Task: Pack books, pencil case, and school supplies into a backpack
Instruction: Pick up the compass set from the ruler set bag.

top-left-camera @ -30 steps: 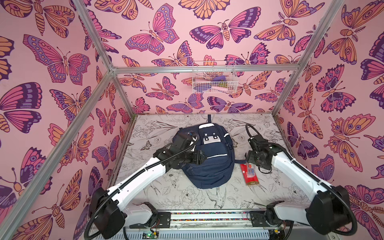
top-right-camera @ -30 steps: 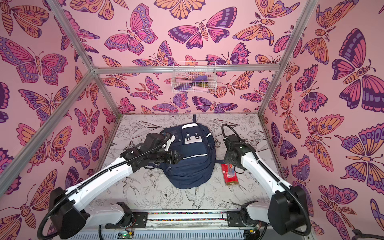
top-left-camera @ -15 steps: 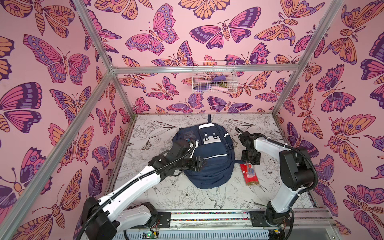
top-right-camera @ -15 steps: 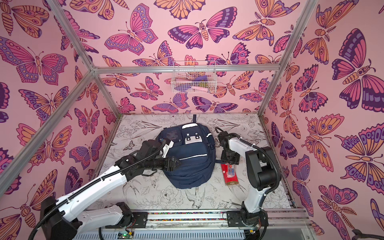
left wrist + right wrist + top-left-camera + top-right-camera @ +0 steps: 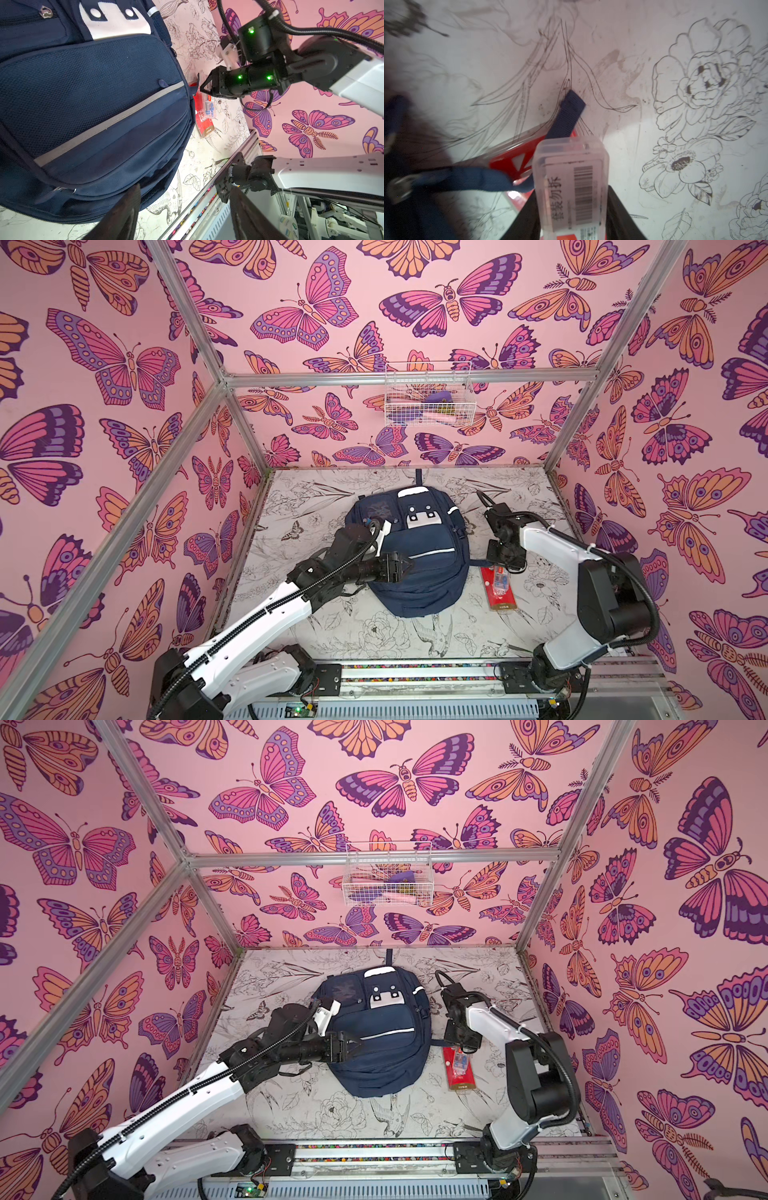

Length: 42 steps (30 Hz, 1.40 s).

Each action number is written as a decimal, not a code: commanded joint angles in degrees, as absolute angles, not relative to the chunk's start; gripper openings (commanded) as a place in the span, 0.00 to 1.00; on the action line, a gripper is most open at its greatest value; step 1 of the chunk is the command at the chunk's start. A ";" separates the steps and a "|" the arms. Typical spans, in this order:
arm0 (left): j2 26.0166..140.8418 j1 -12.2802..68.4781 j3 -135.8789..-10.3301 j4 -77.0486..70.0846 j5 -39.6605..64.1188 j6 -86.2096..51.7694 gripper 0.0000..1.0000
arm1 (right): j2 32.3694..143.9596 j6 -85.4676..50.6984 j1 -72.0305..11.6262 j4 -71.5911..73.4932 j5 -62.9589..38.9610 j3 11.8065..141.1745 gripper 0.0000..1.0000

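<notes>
The navy backpack lay front-up at the centre of the table. The left gripper hovered over its front pocket, jaws apart and empty. The right gripper was clamped on a clear plastic box resting on a red package just beside the backpack.

Backpack fills the middle, its strap seemingly crossing the red packet; front table open.
</notes>
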<state>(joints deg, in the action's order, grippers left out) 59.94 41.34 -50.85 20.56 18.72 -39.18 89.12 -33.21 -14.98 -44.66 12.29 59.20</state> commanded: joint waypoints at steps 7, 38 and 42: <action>58.99 41.57 -48.19 8.92 23.63 -42.26 0.76 | 69.55 -43.29 -21.03 -47.09 2.11 60.20 0.26; 64.60 47.29 -40.83 -14.15 22.32 -47.73 0.40 | 75.86 -60.25 -49.22 -32.96 6.89 75.69 0.23; 64.45 47.29 -40.71 -13.80 21.74 -47.63 0.27 | 76.03 -60.38 -49.50 -33.11 6.94 75.59 0.22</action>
